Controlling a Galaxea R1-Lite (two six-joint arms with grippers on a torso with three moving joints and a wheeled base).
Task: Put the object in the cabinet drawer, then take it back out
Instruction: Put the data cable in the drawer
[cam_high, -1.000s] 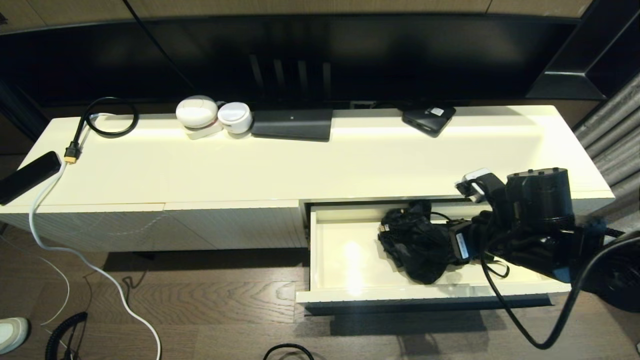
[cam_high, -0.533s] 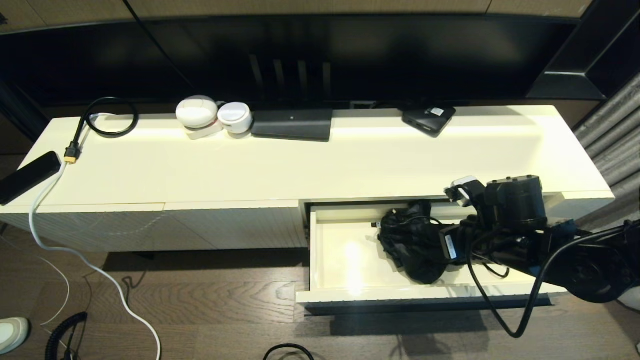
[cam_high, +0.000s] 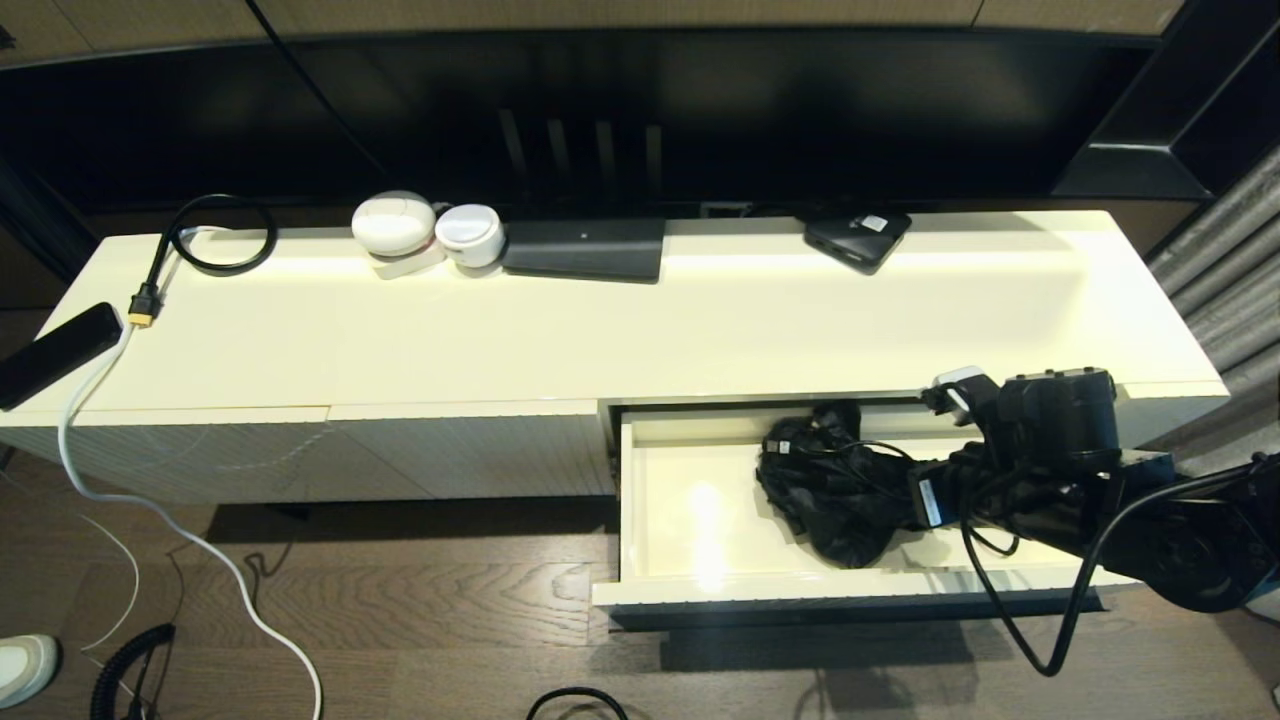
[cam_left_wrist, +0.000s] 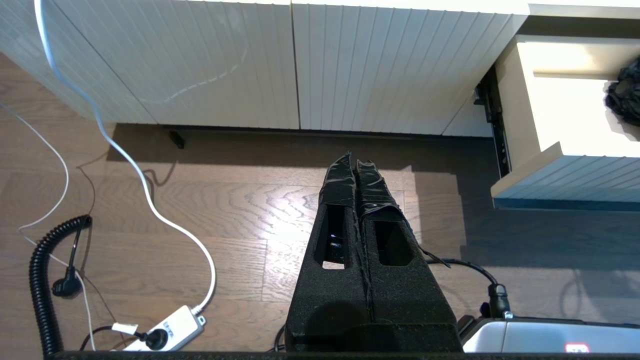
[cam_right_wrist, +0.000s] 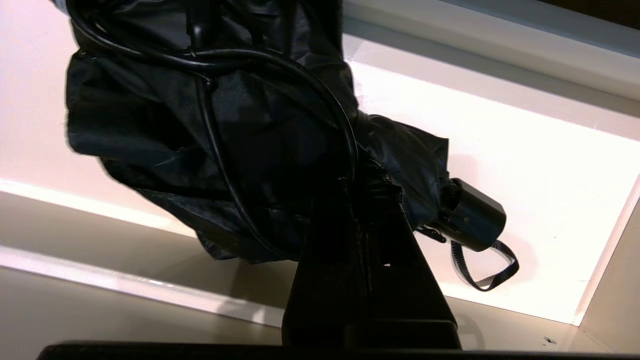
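Reaching in low from the right, across the open drawer: right arm stretched out nearly level, wrist over the drawer's right half. Right gripper pressing into a folded black umbrella, fingers closed on a thin black cable lying over it. Lying in the drawer's middle-right part, umbrella with its handle and strap toward the right end. Hanging parked over the wood floor before the ribbed panels: left gripper, fingers pressed together, holding nothing.
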